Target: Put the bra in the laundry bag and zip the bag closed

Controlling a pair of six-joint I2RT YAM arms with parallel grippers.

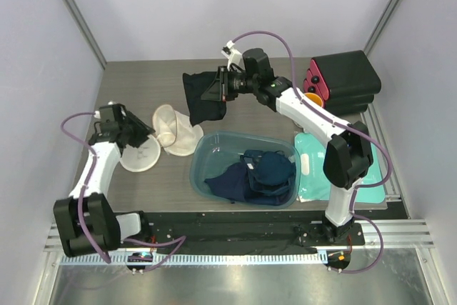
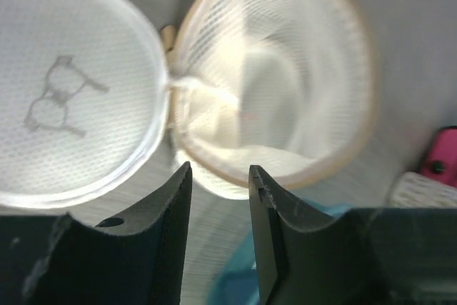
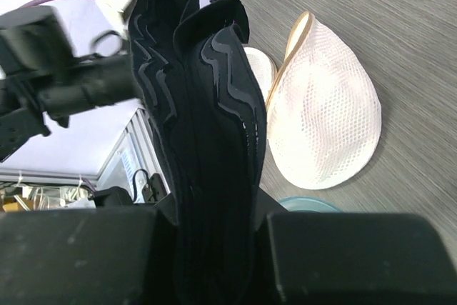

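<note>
My right claw [image 1: 223, 91] pinches the bra [image 1: 202, 98], hung clear of the bench [image 1: 143, 83] behind the laundry bag [image 1: 175, 128] for a drop-in; my left claw [image 2: 220, 176], narrowly open and empty, moves quickly by the bag's open rim, probably to steady it.

Bra [image 1: 202, 101] aloft, seemingly behind laundry bag [image 1: 178, 131].

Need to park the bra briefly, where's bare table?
Bare table behind the laundry bag toward the back-left corner, and in front of it left of the tub. Crowded right: tub, teal pouch, black box.
</note>
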